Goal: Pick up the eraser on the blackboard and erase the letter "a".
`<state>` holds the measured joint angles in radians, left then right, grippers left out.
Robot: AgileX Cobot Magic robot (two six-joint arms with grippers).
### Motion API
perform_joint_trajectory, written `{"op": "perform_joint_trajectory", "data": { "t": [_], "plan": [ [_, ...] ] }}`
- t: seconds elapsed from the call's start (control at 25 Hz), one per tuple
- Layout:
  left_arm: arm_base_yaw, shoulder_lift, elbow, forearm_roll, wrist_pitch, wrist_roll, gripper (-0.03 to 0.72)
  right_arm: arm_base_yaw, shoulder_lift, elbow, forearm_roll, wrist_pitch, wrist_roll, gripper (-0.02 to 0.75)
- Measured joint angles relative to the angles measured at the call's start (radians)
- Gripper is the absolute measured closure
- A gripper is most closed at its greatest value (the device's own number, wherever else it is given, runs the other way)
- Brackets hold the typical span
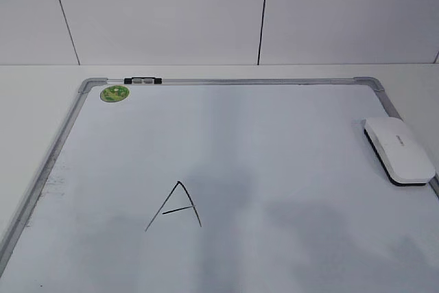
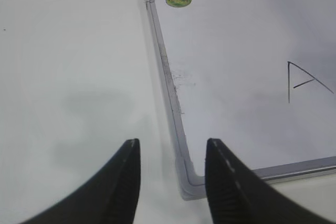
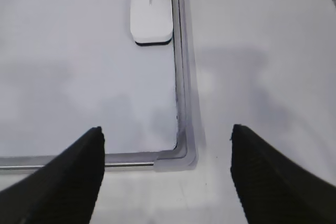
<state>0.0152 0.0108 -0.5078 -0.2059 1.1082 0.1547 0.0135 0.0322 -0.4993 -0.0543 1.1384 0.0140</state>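
One capital "A" [image 1: 175, 207], eraser [image 1: 399, 149] print perhaps unreadable

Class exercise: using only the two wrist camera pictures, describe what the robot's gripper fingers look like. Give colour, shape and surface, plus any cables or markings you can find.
The left gripper has two black fingers that taper to rounded tips, with faint ridging along the inner edges. The right gripper has matching matte black fingers, broad and wedge-shaped. No cables, labels or markings show, and the arms themselves are out of view.
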Motion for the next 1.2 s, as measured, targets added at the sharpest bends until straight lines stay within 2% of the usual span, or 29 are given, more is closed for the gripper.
{"op": "perform_joint_trajectory", "data": {
  "t": [1.2],
  "plan": [
    [0.0, 0.0, 0.0, -0.003, 0.0, 0.0, 0.419, 0.0, -0.049, 0.0, -0.002, 0.006, 0.0, 0.146]
  ]
}}
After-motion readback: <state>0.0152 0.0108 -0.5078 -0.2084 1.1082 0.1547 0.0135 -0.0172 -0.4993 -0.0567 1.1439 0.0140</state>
